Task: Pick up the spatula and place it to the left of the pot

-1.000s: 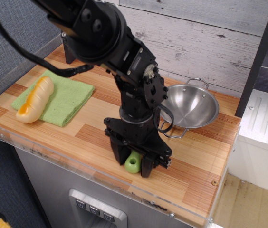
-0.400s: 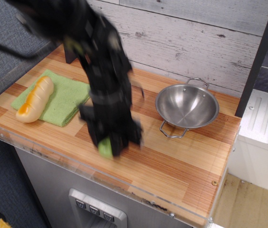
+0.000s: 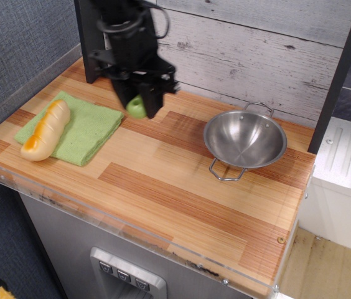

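Left of the pot [image 3: 245, 138] and above the counter [image 3: 163, 187], the black pincer [image 3: 139, 104] is hanging with its jaws pointing downward and is gripping the spatula [image 3: 137, 108]. Only the rounded lime-green handle end of the spatula is showing between the dark jaws; the grey blade is hiding inside the pincer body, so its angle cannot be told. The spatula is sitting clear of the wood, up in the air, and the pincer is appearing slightly blurred.

Seen from the pot, the pincer is sitting well off to its left and toward the back wall, with a bare stretch of counter lying between them. The pot itself is resting upright on the counter near the right rear corner, its shiny bowl facing up, one wire loop handle pointing toward the wall and the other toward the front edge.

Farther left of the pot, beyond the pincer, a green cloth [image 3: 79, 131] is lying flat on the counter, just beside the spot under the pincer. A yellow-orange bread loaf [image 3: 46, 129] is lying on the cloth's left part, its front end reaching past the cloth's edge onto the wood.
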Available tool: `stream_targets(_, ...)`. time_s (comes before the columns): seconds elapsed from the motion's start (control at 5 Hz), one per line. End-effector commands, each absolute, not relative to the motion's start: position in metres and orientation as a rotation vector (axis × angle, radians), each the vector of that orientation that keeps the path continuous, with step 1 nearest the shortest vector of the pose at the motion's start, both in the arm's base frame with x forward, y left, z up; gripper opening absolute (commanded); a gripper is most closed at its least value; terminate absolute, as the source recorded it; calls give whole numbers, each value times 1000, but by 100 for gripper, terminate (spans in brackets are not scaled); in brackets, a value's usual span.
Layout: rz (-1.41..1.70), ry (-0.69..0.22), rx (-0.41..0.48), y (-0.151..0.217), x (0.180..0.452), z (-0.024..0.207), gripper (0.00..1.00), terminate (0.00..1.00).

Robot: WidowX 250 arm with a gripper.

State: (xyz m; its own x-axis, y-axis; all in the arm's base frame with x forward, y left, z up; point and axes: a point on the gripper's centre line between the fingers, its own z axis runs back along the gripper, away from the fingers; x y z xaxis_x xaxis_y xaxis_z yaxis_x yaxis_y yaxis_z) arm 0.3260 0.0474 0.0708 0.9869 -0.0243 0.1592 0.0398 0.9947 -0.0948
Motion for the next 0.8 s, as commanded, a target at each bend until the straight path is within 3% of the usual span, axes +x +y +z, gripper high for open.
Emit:
stream_targets(0.0, -106, -92, -11, 49, 367, 19, 0, 0)
stream_targets(0.2, -109, -50, 14, 53, 367, -1, 0, 0)
stream_targets(0.4, -131, -20, 45, 60, 371, -7, 0, 0)
stream_targets(0.6, -122, -33, 38, 62, 373, 6, 100, 0)
